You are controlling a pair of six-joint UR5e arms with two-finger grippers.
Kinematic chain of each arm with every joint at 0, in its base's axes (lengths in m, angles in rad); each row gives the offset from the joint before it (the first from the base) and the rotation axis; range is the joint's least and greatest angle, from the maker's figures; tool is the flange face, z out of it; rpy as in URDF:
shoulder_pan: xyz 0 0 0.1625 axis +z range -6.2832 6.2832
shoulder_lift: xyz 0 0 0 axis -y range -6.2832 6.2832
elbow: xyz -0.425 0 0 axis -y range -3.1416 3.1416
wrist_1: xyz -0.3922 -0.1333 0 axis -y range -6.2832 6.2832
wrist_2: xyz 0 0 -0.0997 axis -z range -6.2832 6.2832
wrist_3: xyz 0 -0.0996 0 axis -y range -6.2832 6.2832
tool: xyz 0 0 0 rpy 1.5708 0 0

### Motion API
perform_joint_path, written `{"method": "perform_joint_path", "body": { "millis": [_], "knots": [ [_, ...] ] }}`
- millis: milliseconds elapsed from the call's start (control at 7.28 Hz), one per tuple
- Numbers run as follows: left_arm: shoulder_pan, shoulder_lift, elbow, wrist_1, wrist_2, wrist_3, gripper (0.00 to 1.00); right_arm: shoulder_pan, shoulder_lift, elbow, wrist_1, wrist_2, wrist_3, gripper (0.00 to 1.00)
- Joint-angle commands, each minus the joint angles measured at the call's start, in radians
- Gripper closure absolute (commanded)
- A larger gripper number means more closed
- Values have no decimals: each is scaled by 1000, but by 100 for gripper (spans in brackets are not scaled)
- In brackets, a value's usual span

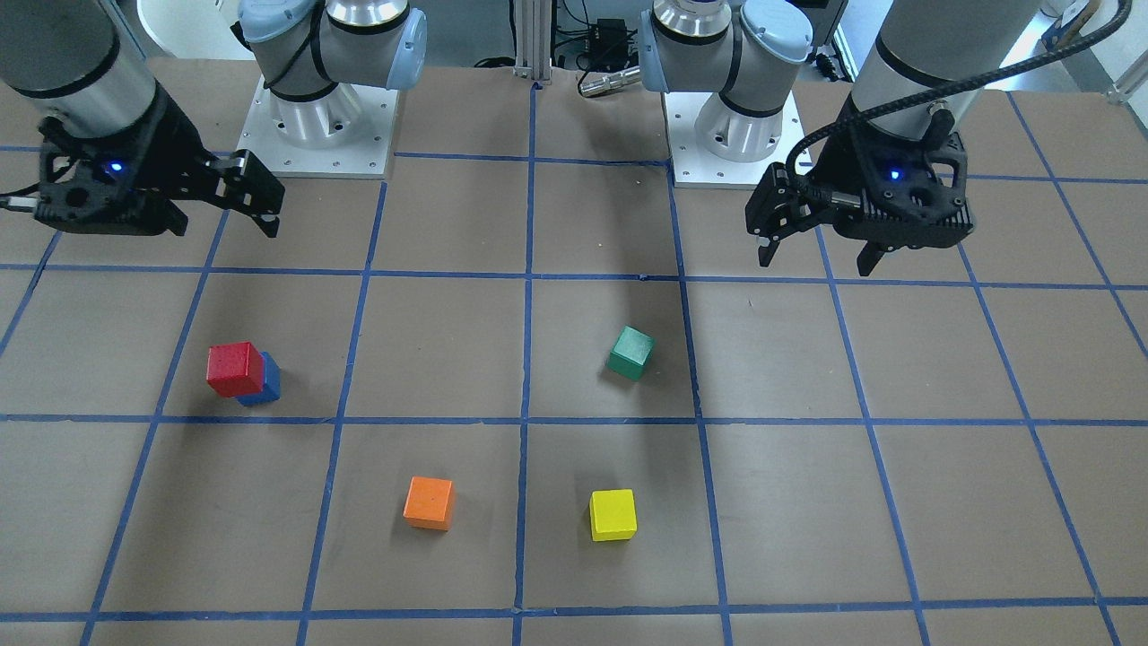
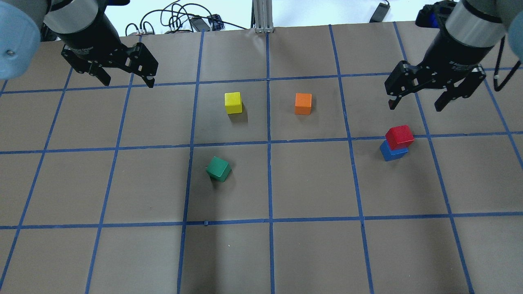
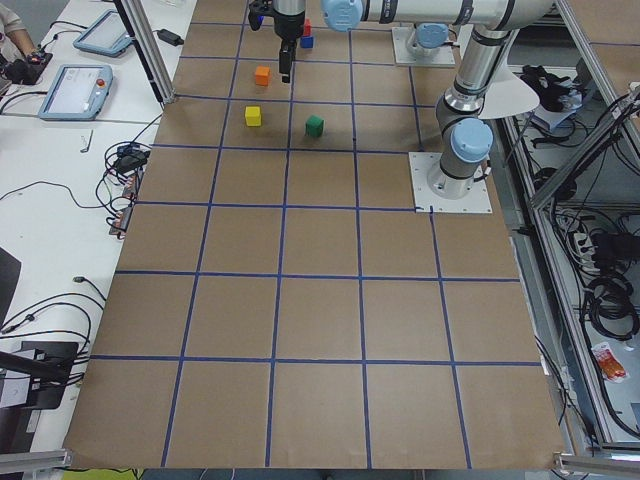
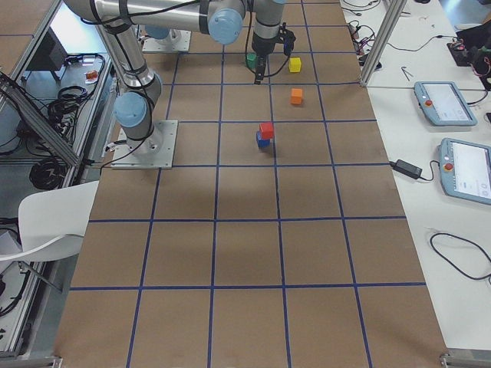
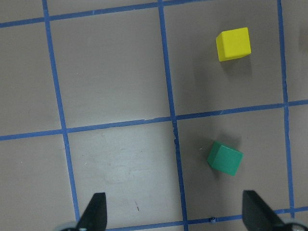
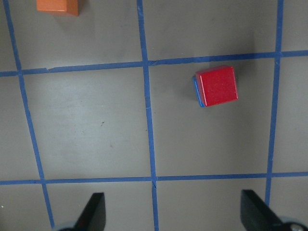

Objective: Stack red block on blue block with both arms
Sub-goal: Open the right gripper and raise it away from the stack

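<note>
Since the small matte red cube sits atop the small matte blue cube, stacking judged done | right black two-finger gripper: jaws spread, empty, nearer arm, stack lies beyond it from the robot | left black two-finger gripper: jaws spread, empty, well apart.

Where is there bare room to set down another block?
Bare: the square between the green block and the red block atop the blue block, plus the row nearer the robot. Busier by the yellow block and orange block.
</note>
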Motion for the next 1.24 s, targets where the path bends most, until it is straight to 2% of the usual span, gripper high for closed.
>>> {"method": "perform_joint_path", "body": {
  "millis": [0,275,1099],
  "knots": [
    [0,-1,2,2,-3,2,0,100,20,3,-41,-12,122,0],
    [0,2,-3,2,-3,4,0,100,5,3,-43,-128,133,0],
    [-2,5,2,7,-6,-1,0,108,-31,3,-26,-109,138,0]
  ]
}}
